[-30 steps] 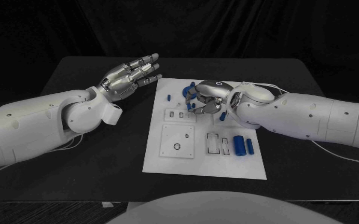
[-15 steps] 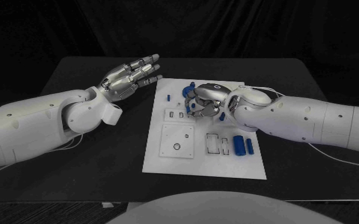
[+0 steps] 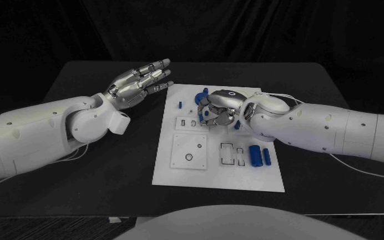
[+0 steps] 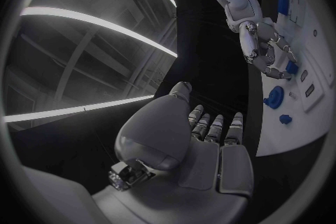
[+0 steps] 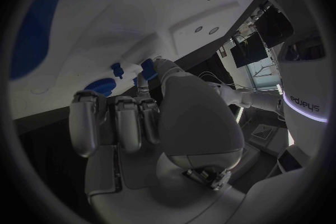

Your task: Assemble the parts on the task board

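We're hovering our right hand (image 3: 218, 110) over the far end of the task board (image 3: 210, 176), fingers curling around a blue part (image 3: 203, 93) there, can't tell if it's gripped. Left hand (image 3: 141, 84) is floating just beside the board over the worktop (image 3: 96, 190), fingers released.

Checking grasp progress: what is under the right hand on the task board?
The right hand hangs over the task board with small blue parts beside its fingers. Whether it holds one is hidden by the hand.

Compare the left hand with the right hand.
The left hand hovers over the bare table, beside the task board; the right hand is down over the board's far end. The left hand's fingers are stretched out, holding nothing; the right hand's are curled in. Both are silver.
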`<state>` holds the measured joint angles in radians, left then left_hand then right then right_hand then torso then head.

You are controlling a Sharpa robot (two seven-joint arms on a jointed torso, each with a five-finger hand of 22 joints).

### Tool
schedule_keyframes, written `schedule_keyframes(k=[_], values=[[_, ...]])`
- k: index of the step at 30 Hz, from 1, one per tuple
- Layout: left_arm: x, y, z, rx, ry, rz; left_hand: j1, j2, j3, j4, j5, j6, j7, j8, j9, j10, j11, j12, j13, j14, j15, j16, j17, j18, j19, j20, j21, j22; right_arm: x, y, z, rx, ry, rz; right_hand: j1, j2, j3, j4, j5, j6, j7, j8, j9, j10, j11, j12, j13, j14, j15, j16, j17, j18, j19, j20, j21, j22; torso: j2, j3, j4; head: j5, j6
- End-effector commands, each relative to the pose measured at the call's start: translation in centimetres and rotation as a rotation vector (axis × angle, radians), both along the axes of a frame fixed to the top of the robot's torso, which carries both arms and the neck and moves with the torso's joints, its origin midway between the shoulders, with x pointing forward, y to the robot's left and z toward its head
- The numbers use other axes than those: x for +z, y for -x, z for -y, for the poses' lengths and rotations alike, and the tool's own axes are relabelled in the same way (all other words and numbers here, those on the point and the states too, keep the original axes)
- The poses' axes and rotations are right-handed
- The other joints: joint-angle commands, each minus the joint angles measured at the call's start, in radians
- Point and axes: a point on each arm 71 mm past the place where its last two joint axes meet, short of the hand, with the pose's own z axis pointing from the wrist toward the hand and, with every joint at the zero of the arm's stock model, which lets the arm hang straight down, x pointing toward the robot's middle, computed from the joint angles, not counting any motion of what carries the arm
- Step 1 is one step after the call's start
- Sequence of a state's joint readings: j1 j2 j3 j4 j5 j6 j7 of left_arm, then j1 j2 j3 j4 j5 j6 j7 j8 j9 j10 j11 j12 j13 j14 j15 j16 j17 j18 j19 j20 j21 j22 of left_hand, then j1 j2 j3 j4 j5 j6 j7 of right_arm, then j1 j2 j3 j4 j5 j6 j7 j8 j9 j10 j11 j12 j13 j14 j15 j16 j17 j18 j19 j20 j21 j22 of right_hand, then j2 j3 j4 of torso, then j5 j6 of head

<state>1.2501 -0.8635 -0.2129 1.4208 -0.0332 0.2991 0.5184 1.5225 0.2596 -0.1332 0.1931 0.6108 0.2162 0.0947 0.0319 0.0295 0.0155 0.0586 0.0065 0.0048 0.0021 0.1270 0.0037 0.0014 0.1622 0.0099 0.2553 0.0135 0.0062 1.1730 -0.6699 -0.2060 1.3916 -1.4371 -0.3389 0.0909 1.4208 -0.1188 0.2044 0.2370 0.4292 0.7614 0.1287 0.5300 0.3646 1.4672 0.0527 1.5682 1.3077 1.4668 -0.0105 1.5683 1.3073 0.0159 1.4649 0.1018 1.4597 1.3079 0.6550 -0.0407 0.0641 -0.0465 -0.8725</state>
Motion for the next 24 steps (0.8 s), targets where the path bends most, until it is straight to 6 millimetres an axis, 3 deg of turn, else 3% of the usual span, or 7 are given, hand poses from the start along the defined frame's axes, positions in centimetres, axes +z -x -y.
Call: schedule_keyframes(k=[1,10,17,24], values=[[0.02,0.08,0.18,-0.014,0.014,-0.002,0.005,0.006,0.002,-0.003,0.007,-0.005,0.0,0.002,0.001,-0.002,0.007,-0.001,0.0,-0.002,-0.008,-0.004,-0.001,0.018,-0.002,-0.005,-0.005,-0.001,-0.24,0.0,0.14,-0.014,0.018,-0.009,-0.01,-0.006,-0.001,-0.009,-0.011,0.006,0.002,-0.008,-0.003,0.104,0.008,0.003,0.263,0.104,0.011,0.003,0.263,0.02,0.013,0.006,-0.006,0.214,0.0,-0.0001,-0.0003,0.0,0.0],[-0.05,0.07,0.19,-0.015,0.013,-0.005,0.005,0.006,0.002,-0.003,0.007,-0.005,0.0,0.002,0.001,-0.002,0.007,-0.001,0.0,-0.002,-0.008,-0.004,-0.001,0.018,-0.002,-0.005,-0.005,-0.001,-0.4,-0.08,0.22,-0.013,0.029,-0.02,-0.016,-0.007,-0.004,-0.018,-0.029,-0.003,0.004,-0.023,-0.008,0.104,0.01,0.003,0.263,0.104,0.013,0.003,0.263,0.022,0.008,0.01,-0.013,0.211,0.0,0.0004,-0.0003,-0.002,0.0],[-0.08,0.07,0.17,-0.015,0.012,-0.006,0.005,0.006,0.004,-0.004,0.007,-0.004,0.0,0.002,0.001,-0.003,0.007,-0.001,0.0,-0.002,-0.008,-0.004,-0.001,0.018,-0.002,-0.006,-0.005,-0.001,-0.45,-0.12,0.15,-0.008,0.032,-0.023,-0.027,-0.008,-0.015,-0.031,-0.092,-0.017,0.005,-0.042,-0.012,0.104,0.006,0.003,0.263,0.104,0.011,0.003,0.263,0.023,0.006,0.01,-0.019,0.21,0.001,0.0003,0.0002,-0.002,0.0],[-0.1,0.07,0.17,-0.016,0.011,-0.007,0.005,0.006,0.004,-0.004,0.007,-0.004,0.0,0.003,0.001,-0.003,0.007,-0.001,0.0,-0.002,-0.009,-0.004,-0.001,0.018,-0.002,-0.006,-0.005,-0.001,-0.49,-0.12,0.06,-0.003,0.034,-0.027,-0.034,-0.008,-0.022,-0.035,-0.118,-0.036,0.006,-0.057,-0.016,0.104,0.003,0.003,0.263,0.104,0.008,0.003,0.263,0.024,0.004,0.007,-0.022,0.209,0.001,0.0006,0.0004,-0.003,0.0]])
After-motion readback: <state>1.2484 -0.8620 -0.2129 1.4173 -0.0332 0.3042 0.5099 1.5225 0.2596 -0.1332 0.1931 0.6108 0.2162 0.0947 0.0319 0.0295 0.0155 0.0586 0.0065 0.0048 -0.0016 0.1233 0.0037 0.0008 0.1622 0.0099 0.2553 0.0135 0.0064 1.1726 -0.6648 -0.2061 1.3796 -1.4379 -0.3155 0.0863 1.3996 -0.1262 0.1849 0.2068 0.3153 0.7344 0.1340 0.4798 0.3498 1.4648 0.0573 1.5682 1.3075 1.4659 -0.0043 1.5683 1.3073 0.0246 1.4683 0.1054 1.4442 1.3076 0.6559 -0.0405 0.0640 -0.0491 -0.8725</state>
